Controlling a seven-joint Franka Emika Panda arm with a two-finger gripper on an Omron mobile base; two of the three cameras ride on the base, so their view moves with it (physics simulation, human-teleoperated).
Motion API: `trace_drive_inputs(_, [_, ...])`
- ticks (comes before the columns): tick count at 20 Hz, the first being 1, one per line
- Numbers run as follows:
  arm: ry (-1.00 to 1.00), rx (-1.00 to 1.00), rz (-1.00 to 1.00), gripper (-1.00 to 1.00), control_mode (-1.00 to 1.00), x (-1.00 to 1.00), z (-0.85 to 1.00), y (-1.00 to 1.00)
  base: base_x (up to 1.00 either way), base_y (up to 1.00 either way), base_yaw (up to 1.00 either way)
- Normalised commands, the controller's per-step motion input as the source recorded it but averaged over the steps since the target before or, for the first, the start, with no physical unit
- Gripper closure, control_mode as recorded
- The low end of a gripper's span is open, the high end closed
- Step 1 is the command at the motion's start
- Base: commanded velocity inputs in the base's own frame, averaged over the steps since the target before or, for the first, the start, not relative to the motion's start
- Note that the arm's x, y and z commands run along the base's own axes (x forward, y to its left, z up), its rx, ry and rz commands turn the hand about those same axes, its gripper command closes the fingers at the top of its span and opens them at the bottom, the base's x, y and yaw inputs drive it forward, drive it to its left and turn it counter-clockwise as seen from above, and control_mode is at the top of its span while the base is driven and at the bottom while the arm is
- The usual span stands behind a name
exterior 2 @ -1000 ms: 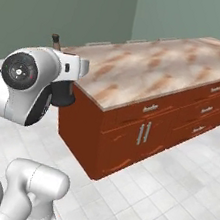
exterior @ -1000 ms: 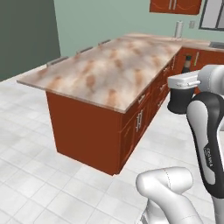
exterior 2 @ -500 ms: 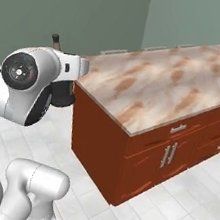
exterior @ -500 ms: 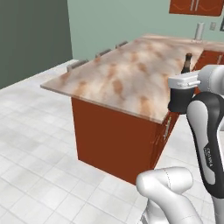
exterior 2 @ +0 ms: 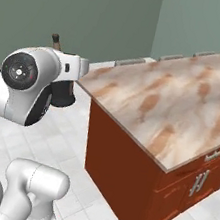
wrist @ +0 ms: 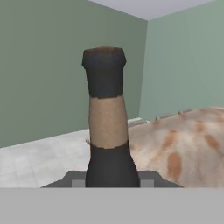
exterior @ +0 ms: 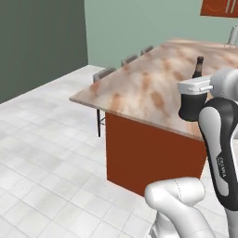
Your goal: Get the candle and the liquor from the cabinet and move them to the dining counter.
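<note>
The pincer is clamped on the liquor, which stands upright. It hangs beside the bench, near its corner.

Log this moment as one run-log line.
phase: carrying | gripper: shut on liquor | liquor: upright, off the counter | dining counter: ahead, no candle seen on it

Black liquor with tan band; beige-brown veined dining counter.
</note>
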Motion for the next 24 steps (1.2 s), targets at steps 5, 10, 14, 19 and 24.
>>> trace_drive_inputs(5, [0.00, 0.00, 0.00, 1.00, 1.00, 0.00, 0.00, 0.00, 0.82, 0.49, 0.00])
trace_drive_inputs(10, [0.00, 0.00, 0.00, 1.00, 1.00, 0.00, 0.00, 0.00, 0.84, 0.45, 0.01])
trace_drive_inputs(14, [0.00, 0.00, 0.00, 1.00, 1.00, 0.00, 0.00, 0.00, 0.86, 0.48, 0.00])
trace_drive_inputs(19, [0.00, 0.00, 0.00, 1.00, 1.00, 0.00, 0.00, 0.00, 0.88, 0.45, 0.00])
trace_drive_inputs(24, [0.00, 0.00, 0.00, 1.00, 1.00, 0.00, 0.00, 0.00, 0.89, 0.41, 0.00])
